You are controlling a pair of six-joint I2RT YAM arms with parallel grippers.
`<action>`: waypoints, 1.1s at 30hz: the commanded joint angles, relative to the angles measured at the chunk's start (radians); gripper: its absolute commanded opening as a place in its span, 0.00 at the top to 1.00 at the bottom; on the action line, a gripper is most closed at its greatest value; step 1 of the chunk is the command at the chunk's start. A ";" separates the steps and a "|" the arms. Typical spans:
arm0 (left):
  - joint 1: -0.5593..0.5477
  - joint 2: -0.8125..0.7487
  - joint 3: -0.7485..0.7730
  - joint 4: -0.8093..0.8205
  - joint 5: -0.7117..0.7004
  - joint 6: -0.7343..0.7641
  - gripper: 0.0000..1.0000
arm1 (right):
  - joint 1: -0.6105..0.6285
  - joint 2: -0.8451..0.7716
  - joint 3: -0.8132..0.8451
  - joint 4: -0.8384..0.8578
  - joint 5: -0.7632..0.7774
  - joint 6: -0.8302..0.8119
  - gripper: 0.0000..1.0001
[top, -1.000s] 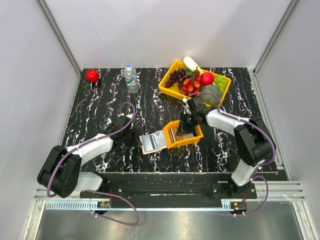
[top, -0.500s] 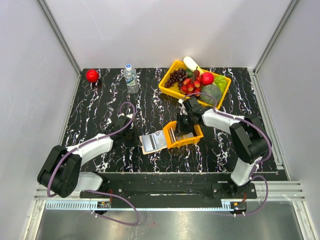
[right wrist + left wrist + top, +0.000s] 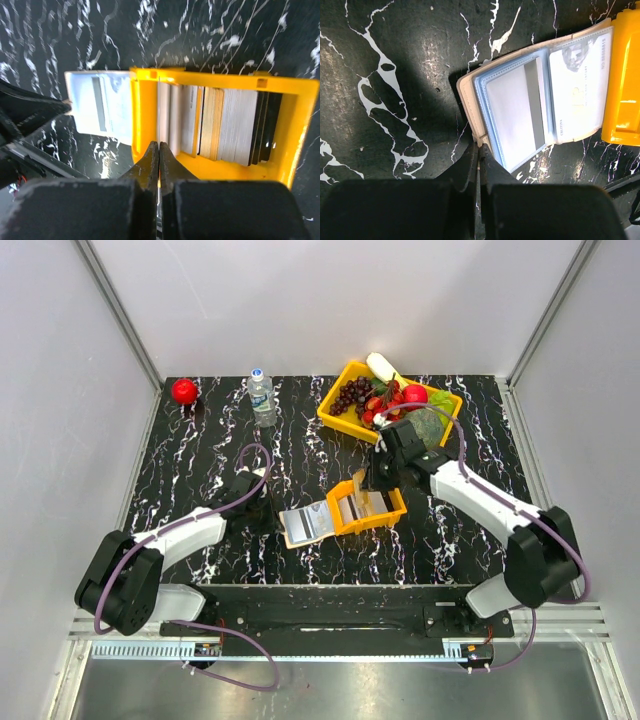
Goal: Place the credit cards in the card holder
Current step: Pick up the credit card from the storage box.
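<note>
The tan card holder lies open on the black marble table, its clear sleeves up, against the left side of the small orange tray. My left gripper is shut on the holder's near left edge; the left wrist view shows the jaws pinching the tan rim of the holder. My right gripper hovers over the tray, shut on a thin card seen edge-on between its fingertips. Several more credit cards stand upright in the tray.
A large yellow tray of fruit stands behind the right gripper. A water bottle and a red apple stand at the back left.
My right gripper has risen out of the small orange tray with a card pinched in it, and the right arm has stretched out. The left arm and the holder have not moved.
</note>
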 commanded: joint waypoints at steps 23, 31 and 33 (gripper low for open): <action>-0.002 -0.126 0.003 0.093 0.111 -0.012 1.00 | 0.191 0.120 0.087 0.125 -0.050 0.109 1.00; -0.002 -0.167 0.011 0.124 0.185 0.000 1.00 | 0.208 0.209 0.107 0.160 -0.065 0.122 1.00; -0.002 -0.165 0.008 0.140 0.194 -0.008 1.00 | 0.212 0.223 0.115 0.157 -0.061 0.126 1.00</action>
